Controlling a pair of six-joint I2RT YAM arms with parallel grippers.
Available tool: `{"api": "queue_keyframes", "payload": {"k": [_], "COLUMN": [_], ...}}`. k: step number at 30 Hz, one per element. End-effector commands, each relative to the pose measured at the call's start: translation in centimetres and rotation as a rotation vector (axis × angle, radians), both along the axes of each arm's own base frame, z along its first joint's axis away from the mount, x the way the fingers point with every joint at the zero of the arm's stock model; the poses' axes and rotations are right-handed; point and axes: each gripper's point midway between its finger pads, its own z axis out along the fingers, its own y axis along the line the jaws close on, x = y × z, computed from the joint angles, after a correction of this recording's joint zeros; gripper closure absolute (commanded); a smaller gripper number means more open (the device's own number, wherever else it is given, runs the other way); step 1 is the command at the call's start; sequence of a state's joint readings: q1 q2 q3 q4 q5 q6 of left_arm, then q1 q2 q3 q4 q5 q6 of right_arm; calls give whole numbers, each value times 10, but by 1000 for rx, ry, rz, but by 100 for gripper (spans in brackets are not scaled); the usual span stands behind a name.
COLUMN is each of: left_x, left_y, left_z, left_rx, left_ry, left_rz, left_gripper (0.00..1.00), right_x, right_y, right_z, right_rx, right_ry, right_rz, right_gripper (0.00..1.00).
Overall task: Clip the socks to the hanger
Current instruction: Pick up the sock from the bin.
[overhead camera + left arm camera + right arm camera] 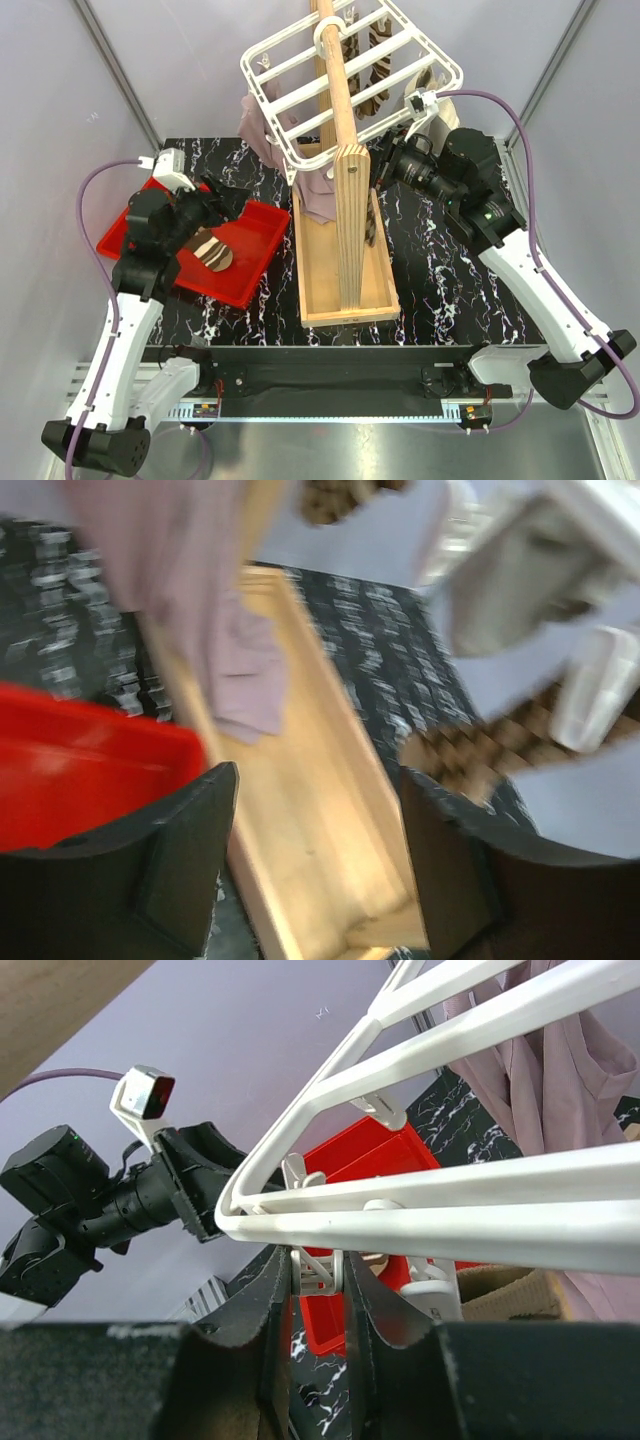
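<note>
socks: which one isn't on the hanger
The brown-and-cream striped sock lying in the red tray; the others hang from the white hanger.

Motion blur fills the left wrist view: ahead of the left gripper [318,815], the mauve sock [240,670] and checkered sock [470,755] are smears. From above, the right gripper [385,165] has its tips hidden behind the wooden pole [340,100]. Whether its fingers press the peg [322,1270] between them is unclear. The hanger [480,1175] beyond is cropped.
</note>
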State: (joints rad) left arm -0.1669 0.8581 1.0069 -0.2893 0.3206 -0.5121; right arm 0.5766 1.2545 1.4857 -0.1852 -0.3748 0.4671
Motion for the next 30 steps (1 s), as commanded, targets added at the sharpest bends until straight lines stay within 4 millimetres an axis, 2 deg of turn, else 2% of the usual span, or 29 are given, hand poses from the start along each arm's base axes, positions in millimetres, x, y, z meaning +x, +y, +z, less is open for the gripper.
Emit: {"api": "queue_keyframes", "payload": {"k": [1, 5, 6, 7, 10, 13, 14, 15, 16, 17, 18, 19, 20, 21, 22, 24, 26, 30], "left_x": [11, 23, 27, 33, 46, 62, 71, 79, 87, 100, 110, 117, 119, 126, 133, 133, 130, 122], "left_y": [54, 82, 97, 108, 140, 168, 177, 179, 178, 181, 181, 182, 182, 181, 183, 192, 206, 213], "left_z": [-8, -50, -60, -77, -99, -110, -127, -133, -139, -160, -161, -170, -181, -202, -204, -228, -236, -257], "left_rx": [62, 81, 76, 85, 119, 119, 88, 74, 64, 89, 95, 105, 118, 145, 165, 220, 275, 303], "left_ry": [57, 224, 266, 324, 369, 370, 421, 434, 447, 490, 492, 526, 570, 619, 615, 682, 701, 761], "left_rz": [317, 437, 494, 546, 671, 800, 842, 836, 820, 808, 802, 802, 795, 777, 783, 814, 880, 927], "left_gripper": [23, 11, 8, 8, 7, 9, 10, 12, 20, 26, 32, 36, 48, 55, 58, 60, 60, 48], "right_x": [0, -3, -6, -5, -7, -8, -9, -9, -8, -10, -10, -10, -10, -11, -12, -12, -13, -15], "right_y": [-15, -19, -20, -21, -22, -21, -22, -22, -22, -21, -20, -20, -20, -19, -20, -20, -20, -19], "right_z": [31, 31, 33, 31, 31, 30, 31, 30, 29, 30, 29, 29, 28, 27, 28, 27, 27, 28], "right_rx": [43, 39, 40, 37, 33, 32, 35, 33, 33, 34, 32, 30, 30, 26, 27, 24, 27, 33], "right_ry": [-74, -87, -93, -92, -99, -101, -106, -107, -107, -110, -109, -111, -108, -109, -112, -116, -117, -116], "right_rz": [-62, -74, -71, -74, -70, -64, -65, -66, -66, -60, -56, -50, -50, -42, -44, -46, -44, -31], "right_gripper": [100, 100, 100, 100, 100, 100, 100, 100, 100, 100, 100, 100, 100, 100, 100, 100, 100, 100]}}
